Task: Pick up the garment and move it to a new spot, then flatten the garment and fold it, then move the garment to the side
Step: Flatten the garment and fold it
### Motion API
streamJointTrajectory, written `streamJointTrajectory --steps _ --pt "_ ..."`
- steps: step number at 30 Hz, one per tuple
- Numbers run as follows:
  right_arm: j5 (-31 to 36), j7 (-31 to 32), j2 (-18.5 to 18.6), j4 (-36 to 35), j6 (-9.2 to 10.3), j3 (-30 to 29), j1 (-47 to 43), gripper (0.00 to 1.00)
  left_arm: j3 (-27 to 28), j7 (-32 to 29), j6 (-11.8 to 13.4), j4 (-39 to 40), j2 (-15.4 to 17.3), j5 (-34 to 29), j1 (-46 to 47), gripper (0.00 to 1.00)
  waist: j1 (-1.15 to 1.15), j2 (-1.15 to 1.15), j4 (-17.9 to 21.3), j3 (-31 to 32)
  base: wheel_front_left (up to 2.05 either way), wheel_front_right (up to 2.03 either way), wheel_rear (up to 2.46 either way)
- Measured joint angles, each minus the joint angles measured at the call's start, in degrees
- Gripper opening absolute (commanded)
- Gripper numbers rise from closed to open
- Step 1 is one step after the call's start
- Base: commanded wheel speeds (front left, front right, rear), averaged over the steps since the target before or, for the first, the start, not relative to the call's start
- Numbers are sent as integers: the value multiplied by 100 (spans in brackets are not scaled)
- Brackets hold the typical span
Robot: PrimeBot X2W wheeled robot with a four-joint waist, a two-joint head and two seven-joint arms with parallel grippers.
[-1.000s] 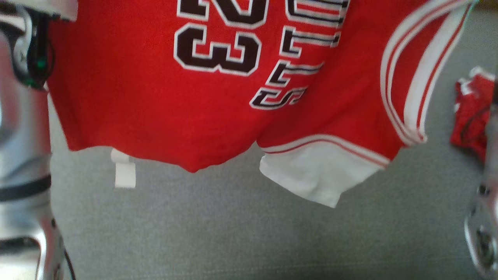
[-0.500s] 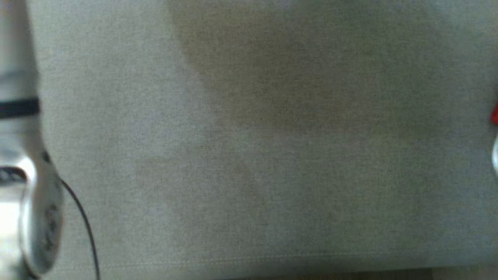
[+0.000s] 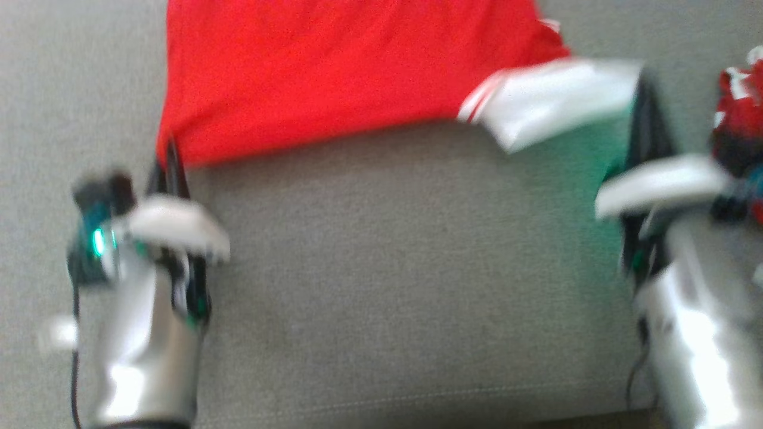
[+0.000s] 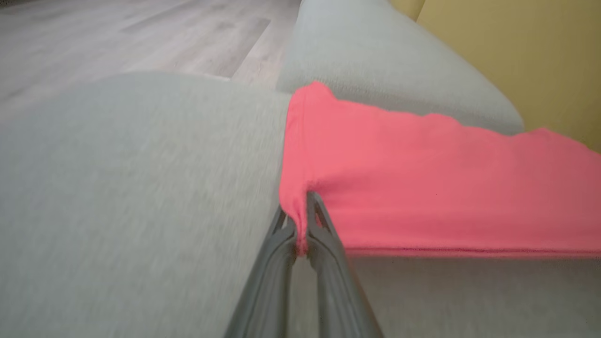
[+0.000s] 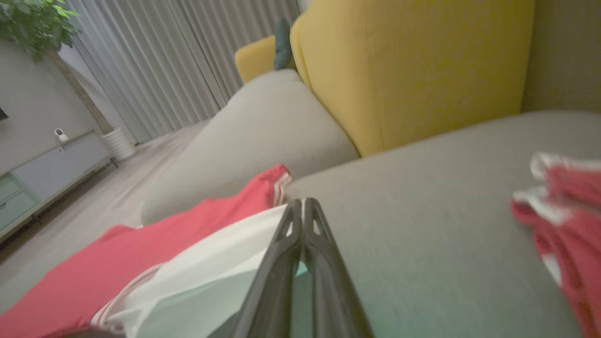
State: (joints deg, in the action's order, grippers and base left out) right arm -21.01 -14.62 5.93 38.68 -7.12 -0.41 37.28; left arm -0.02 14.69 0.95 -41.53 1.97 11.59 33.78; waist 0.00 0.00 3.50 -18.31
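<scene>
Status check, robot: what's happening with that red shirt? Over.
Left claw shut on red shirt corner. Right claw shut on its white sleeve. Other red cloth apart, right.

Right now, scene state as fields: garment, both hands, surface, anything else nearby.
garment: red jersey, back side up, near edge stretched between the two hands
left hand: shut, pinching the jersey's red corner
right hand: shut at the edge of the jersey's white panel
surface: grey sofa seat
nearby: second red-and-white garment, crumpled, to the right, apart from the jersey
behind: yellow cushion
image quality: head view motion-blurred
</scene>
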Motion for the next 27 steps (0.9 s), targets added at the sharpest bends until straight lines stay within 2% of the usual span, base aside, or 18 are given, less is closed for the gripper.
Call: streamJointTrajectory --steps 3,8,11,16,22,27 --pt "-377 0 -41 -218 0 391 -1044 0 98 -1 5 137 -53 174 -942 0 0 0 96 300 0 0 0" --pt "-637 3 -48 -369 0 526 -1890 0 -64 -2 122 453 -48 639 -1704 0 0 0 177 734 0 0 0" --pt "-840 73 -69 -432 0 541 -2407 0 -299 -3 207 605 -44 769 -2167 0 0 0 190 1005 0 0 0" --pt "-978 268 -137 -730 0 582 -3234 0 -350 -4 382 849 -31 967 -2816 0 0 0 182 1396 0 0 0" --pt "-1036 509 -122 -1536 0 417 -3816 0 -457 -4 460 1178 -27 916 -3220 0 0 0 146 1543 0 0 0" --pt "-1020 734 -103 -2250 0 213 -3643 0 -491 -4 515 1625 -19 792 -3131 0 0 0 98 1367 0 0 0"
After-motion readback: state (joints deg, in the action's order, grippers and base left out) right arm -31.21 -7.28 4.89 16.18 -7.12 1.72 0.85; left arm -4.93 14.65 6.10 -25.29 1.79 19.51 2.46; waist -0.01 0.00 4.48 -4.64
